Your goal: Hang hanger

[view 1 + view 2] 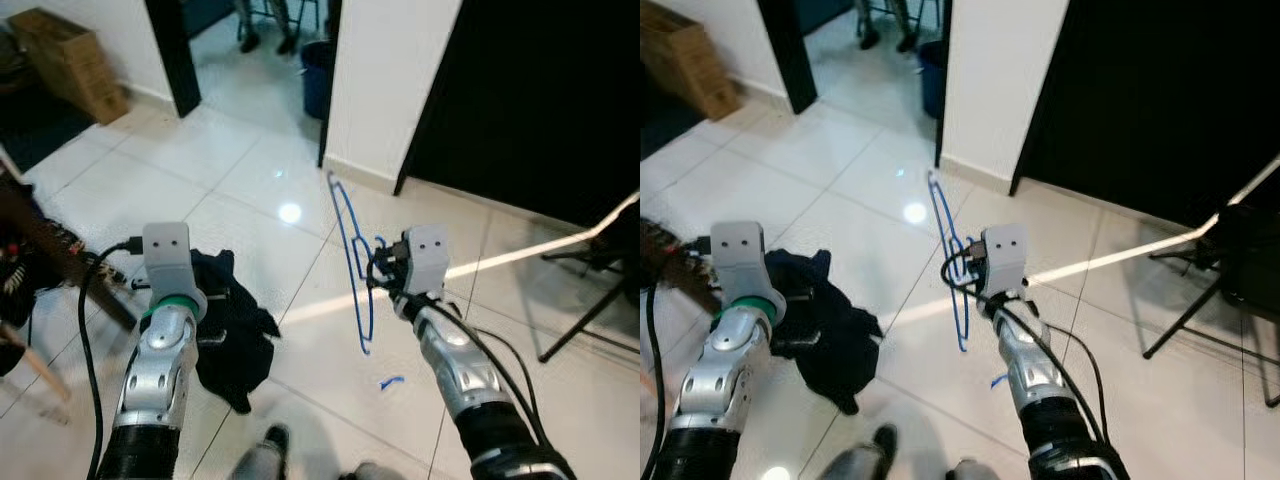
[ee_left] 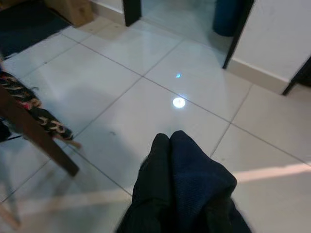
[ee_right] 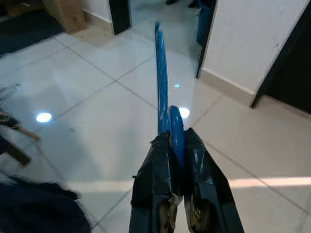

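Hanger, thin blue wire [image 1: 352, 262], held upright and edge-on in the right gripper [image 3: 176, 145], whose two black fingers [image 3: 155, 170] are pinched narrow on the wire where its frame passes between them. From that grip the frame rises ahead and away toward the white wall corner [image 1: 385, 90] and drops below the fingers to a low point above the floor. A small blue fragment [image 1: 391, 381] lies on the tiles just beneath and beside the right forearm.

Garment, dark navy cloth, bunched [image 1: 232, 325]: carried at the left gripper [image 2: 170, 145], hanging in folds below and beside the left wrist. Cloth covers the fingers, so whether they are spread or closed cannot be told.

Floor, glossy white tile [image 1: 250, 190]: open ahead of both grippers, with a ceiling light reflected in it and a bright stripe running across under the right gripper.

Edges ahead of the right gripper: white wall corner with skirting, flanked by a black doorway opening [image 1: 530, 100] to its right and a lit passage to its left holding a blue bin [image 1: 317, 75].

Edges right of the right gripper: black metal stand legs [image 1: 590, 310] and a pale bar slanting across them.

Edges left of the left gripper: brown wooden leg [image 2: 34, 133] draped with patterned fabric [image 2: 26, 97], close by; cardboard box [image 1: 68, 62] farther off against the wall.

Near edge: a person's dark shoe [image 1: 272, 440] on the tiles between the two arms.
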